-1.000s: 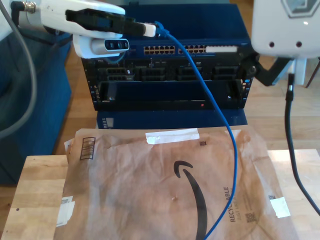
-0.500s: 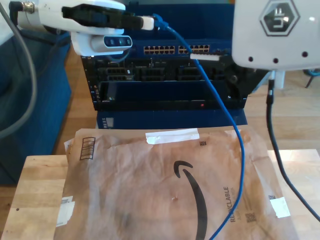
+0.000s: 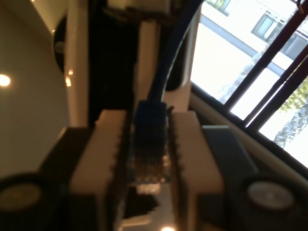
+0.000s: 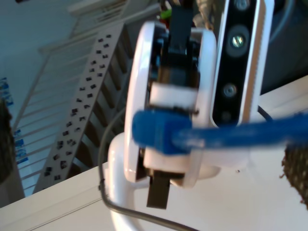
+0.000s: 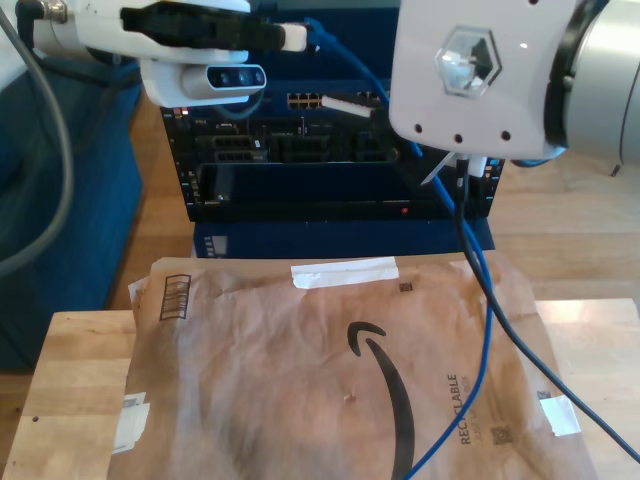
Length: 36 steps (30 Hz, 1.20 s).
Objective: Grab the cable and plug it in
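The cable (image 5: 470, 250) is thin and bright blue. It runs from high at the exterior view's left down across the brown mailer. My first gripper (image 5: 300, 37) is shut on its blue-booted clear plug (image 3: 150, 149), which sits pinched between the white pads (image 3: 103, 159). The second wrist view looks at that gripper (image 4: 168, 132) head-on, with the plug boot (image 4: 154, 132) and cable (image 4: 240, 134) crossing it. My second arm's white housing (image 5: 470, 70) hangs at the exterior view's upper right. One white finger (image 5: 345, 103) reaches toward the plug. Its dark pads (image 4: 296, 173) stand wide apart.
A dark blue network rack (image 5: 340, 160) with a row of ports (image 5: 310, 100) stands behind the table. A brown paper mailer (image 5: 330, 380) covers most of the wooden table (image 5: 70, 370). A black robot cable (image 5: 500, 310) hangs from the second arm.
My second arm has swung toward the exterior view's left, now covering the rack's right part. My first gripper has risen slightly with the plug, and the cable has shifted with it.
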Each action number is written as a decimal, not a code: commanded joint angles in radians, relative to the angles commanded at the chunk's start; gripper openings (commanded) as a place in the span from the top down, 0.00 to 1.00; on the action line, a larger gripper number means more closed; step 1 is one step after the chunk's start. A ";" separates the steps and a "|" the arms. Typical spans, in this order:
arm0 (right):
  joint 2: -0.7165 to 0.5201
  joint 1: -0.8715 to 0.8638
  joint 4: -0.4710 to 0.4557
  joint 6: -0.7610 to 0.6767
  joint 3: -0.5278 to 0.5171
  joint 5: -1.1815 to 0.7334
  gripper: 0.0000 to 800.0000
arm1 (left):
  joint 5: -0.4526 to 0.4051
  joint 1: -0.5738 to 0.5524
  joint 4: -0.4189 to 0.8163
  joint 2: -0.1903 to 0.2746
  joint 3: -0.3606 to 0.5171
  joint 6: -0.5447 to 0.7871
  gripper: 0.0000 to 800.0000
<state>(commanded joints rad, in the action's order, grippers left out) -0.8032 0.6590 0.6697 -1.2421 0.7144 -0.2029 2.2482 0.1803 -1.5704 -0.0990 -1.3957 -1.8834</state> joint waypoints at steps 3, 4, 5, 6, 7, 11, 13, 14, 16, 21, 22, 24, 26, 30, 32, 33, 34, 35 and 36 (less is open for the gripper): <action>0.002 0.021 0.000 -0.002 -0.002 0.014 0.06 | 0.005 0.002 -0.003 0.000 0.003 0.000 0.98; 0.002 0.026 0.000 -0.002 -0.002 0.015 0.07 | 0.008 0.002 -0.003 0.000 0.003 0.002 0.97; 0.002 0.028 0.002 -0.003 -0.002 0.015 0.12 | 0.008 0.003 -0.008 0.002 0.003 0.002 0.97; 0.000 0.028 0.002 -0.005 -0.002 0.015 0.15 | 0.009 0.003 -0.011 0.002 0.006 0.000 0.97; 0.000 0.028 0.002 -0.005 -0.002 0.015 0.21 | 0.014 0.003 -0.012 0.002 0.011 0.002 0.97; 0.000 0.029 0.005 -0.023 -0.002 0.015 0.43 | 0.018 0.003 -0.023 0.002 0.011 0.002 0.97; 0.000 0.028 0.003 -0.064 -0.003 0.014 0.52 | 0.025 0.003 -0.025 0.002 0.012 0.002 0.97; 0.000 0.029 0.003 -0.066 -0.003 0.014 0.52 | 0.026 0.003 -0.025 0.002 0.017 0.002 0.97; 0.000 0.028 0.003 -0.068 -0.003 0.014 0.55 | 0.028 0.003 -0.026 0.002 0.018 0.002 0.97; -0.005 0.029 0.003 -0.069 -0.005 0.015 0.67 | 0.028 0.003 -0.026 0.002 0.018 0.002 0.97; -0.006 0.028 0.005 -0.069 -0.005 0.015 0.70 | 0.028 0.003 -0.026 0.002 0.018 0.002 0.97; -0.008 0.029 0.005 -0.071 -0.005 0.015 0.75 | 0.028 0.003 -0.026 0.002 0.018 0.002 0.97; -0.008 0.034 0.006 -0.072 -0.005 0.015 0.79 | 0.028 0.003 -0.026 0.002 0.018 0.002 0.97; -0.008 0.035 0.006 -0.072 -0.006 0.015 0.84 | 0.028 0.003 -0.026 0.002 0.018 0.002 0.97; -0.008 0.035 0.006 -0.072 -0.011 0.015 0.87 | 0.028 0.003 -0.026 0.002 0.018 0.002 0.97; -0.008 0.035 0.006 -0.072 -0.011 0.015 0.87 | 0.028 0.003 -0.026 0.002 0.018 0.002 0.97; -0.008 0.035 0.006 -0.072 -0.011 0.015 0.86 | 0.028 0.003 -0.026 0.002 0.018 0.002 0.97; -0.008 0.035 0.006 -0.072 -0.011 0.015 0.86 | 0.029 0.003 -0.026 0.002 0.017 0.002 0.97; -0.008 0.035 0.006 -0.072 -0.011 0.015 0.86 | 0.029 0.003 -0.026 0.002 0.017 0.002 0.97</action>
<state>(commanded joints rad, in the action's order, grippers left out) -0.8109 0.6943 0.6759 -1.3142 0.7037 -0.1876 2.2774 0.1834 -1.5965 -0.0974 -1.3788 -1.8819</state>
